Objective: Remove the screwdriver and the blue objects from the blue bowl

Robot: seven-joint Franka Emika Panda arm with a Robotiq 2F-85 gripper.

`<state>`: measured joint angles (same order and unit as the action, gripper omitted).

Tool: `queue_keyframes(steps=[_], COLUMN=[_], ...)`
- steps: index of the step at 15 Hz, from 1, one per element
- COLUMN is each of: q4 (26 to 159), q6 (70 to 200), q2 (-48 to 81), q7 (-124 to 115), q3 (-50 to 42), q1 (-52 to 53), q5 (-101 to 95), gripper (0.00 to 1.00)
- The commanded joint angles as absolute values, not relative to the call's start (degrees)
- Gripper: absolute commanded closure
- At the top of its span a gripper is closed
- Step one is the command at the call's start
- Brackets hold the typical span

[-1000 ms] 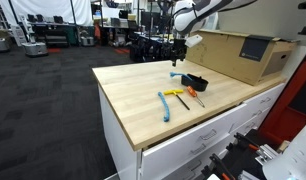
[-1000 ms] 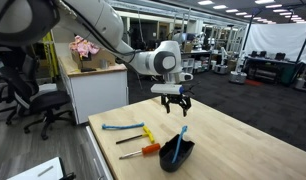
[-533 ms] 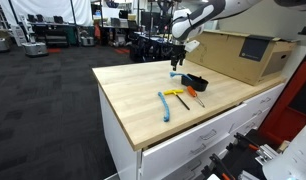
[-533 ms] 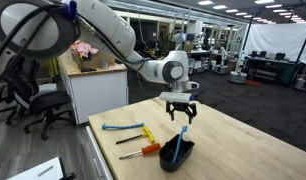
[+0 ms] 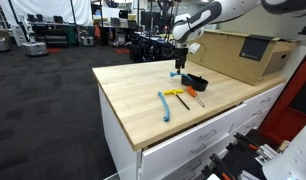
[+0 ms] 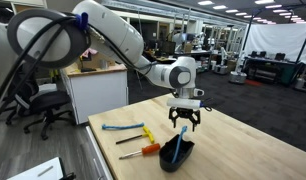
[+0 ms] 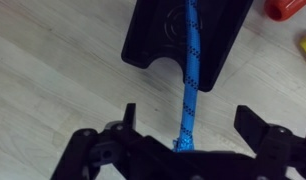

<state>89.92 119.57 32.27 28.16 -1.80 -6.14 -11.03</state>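
Wrist view: end effector (image 7: 186,116) is seen with fingers spread wide, nothing clamped; one blue piece (image 7: 190,70) is seen running up between them, untouched, far end resting in the blue bowl (image 7: 148,35); screwdriver (image 7: 289,8) is laid on the counter (image 7: 53,70) beside the bowl; in the exterior views, second blue piece (image 6: 121,127) is laid well apart, near a yellow-handled tool (image 6: 133,136).

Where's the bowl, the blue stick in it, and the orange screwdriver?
Bowl (image 7: 145,45): wrist view, on its dark wall.
Blue stick (image 7: 191,70): wrist view, on its middle.
Screwdriver (image 6: 150,150): exterior view, on its orange handle.
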Motion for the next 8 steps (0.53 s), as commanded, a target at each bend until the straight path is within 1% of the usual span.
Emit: queue_keyframes(steps=[1, 5, 6, 7, 8], q4=[85.3, 82.2, 81.5, 80.7, 80.0], q6=[115.7, 113.3, 113.1, 112.8, 112.3], q2=[35.7, 38.4, 39.1, 39.8, 40.3], q7=[32.0, 33.0, 32.8, 32.5, 32.0], q3=[-0.4, -0.3, -0.4, -0.4, -0.4], q1=[-7.8, -7.8, -7.7, -7.7, -7.6], q5=[-10.0, -10.3, -10.4, -10.5, -10.3], gripper=[0.00, 0.00, 0.04, 0.26, 0.29])
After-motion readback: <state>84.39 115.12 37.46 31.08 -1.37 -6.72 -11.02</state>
